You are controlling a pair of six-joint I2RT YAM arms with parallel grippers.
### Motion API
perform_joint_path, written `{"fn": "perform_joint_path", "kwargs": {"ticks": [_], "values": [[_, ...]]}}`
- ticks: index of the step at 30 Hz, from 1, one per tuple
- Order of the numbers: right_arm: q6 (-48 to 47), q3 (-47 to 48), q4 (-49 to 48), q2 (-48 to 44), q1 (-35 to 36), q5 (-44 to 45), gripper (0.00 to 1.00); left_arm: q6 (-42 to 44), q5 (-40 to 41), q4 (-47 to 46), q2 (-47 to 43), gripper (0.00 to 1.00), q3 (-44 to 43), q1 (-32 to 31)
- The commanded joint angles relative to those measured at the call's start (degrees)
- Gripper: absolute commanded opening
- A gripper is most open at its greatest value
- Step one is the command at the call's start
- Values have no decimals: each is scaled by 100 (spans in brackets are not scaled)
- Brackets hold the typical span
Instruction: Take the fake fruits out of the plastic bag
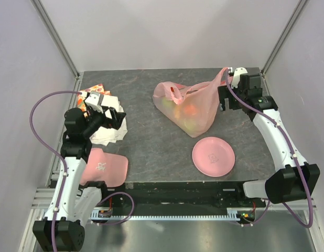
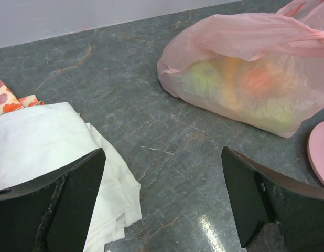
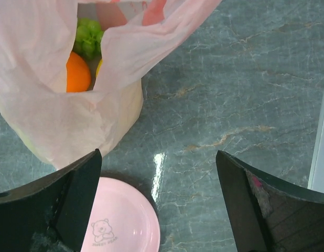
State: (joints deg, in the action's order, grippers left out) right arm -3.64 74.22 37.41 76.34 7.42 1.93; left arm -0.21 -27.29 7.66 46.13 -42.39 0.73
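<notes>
The pale-pink plastic bag (image 1: 188, 107) lies at mid table with fake fruits showing through it. One handle loop (image 1: 217, 79) stretches up to the right arm's wrist. My right gripper (image 1: 227, 101) is open just right of the bag, with nothing between its jaws. In the right wrist view (image 3: 159, 205) the bag (image 3: 46, 121) hangs open at upper left, showing an orange (image 3: 78, 73) and a green fruit (image 3: 88, 39). My left gripper (image 1: 117, 118) is open and empty, far left of the bag. In its wrist view (image 2: 162, 199) the bag (image 2: 246, 68) lies ahead, with fruits blurred inside.
A flat pink plate (image 1: 213, 156) lies in front of the bag, also in the right wrist view (image 3: 125, 220). A white cloth (image 1: 112, 131) lies under my left gripper, on a fruit-printed cloth (image 1: 94, 90). A pink logo cloth (image 1: 104, 167) lies at the near left edge.
</notes>
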Motion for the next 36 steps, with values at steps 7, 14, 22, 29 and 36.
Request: {"fn": "perform_joint_path", "kwargs": {"ticks": [7,14,22,29,36], "values": [[-1313,303,652,-163,14,-1990,98,12,-1129,672,694,99,-1366,-327],[-3342,-221,1857,-154,391,-2532,97,355,-1200,1651,2004,99,-2958,-759],[-4382,-1110,2439,628,726,-1925,28,232,-1033,1625,2032,98,-2845,-899],[-4285,-2121,568,812,805,-1152,21,109,-866,1616,2058,98,-2766,-908],[-3934,-1709,-532,1708,954,-861,20,126,-892,1624,2365,98,-2941,-908]]}}
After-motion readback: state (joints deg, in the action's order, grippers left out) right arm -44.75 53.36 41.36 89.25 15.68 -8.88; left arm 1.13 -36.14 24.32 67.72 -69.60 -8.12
